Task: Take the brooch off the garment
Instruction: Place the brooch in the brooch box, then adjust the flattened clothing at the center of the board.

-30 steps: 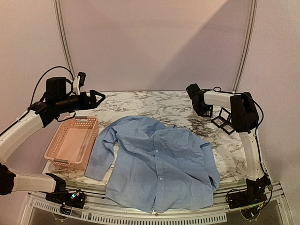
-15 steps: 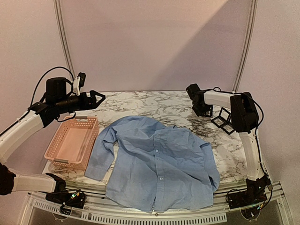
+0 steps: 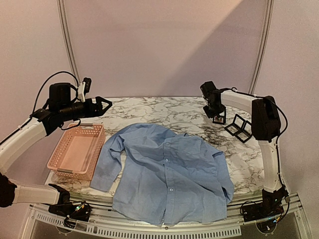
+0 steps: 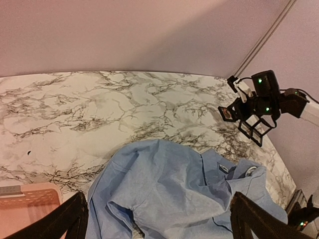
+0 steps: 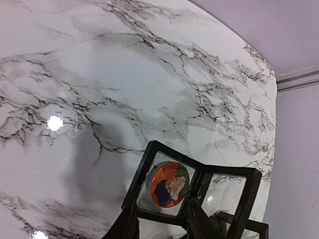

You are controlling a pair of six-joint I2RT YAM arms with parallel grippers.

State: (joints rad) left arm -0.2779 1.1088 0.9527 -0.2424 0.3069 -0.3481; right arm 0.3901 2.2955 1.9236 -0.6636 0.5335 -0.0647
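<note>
The brooch [image 5: 168,185], an orange disc, lies inside a black display frame [image 5: 141,174] at the far right of the marble surface [image 3: 164,112]. It is well apart from the garment [image 3: 167,174], which lies spread near the front edge. The removal looks done, so what is left seems only to pull clear. The right jaws stand partly apart over the frame's near edge, possibly touching it. The left jaws hang wide apart and empty near the pink basket [image 3: 77,152].
</note>
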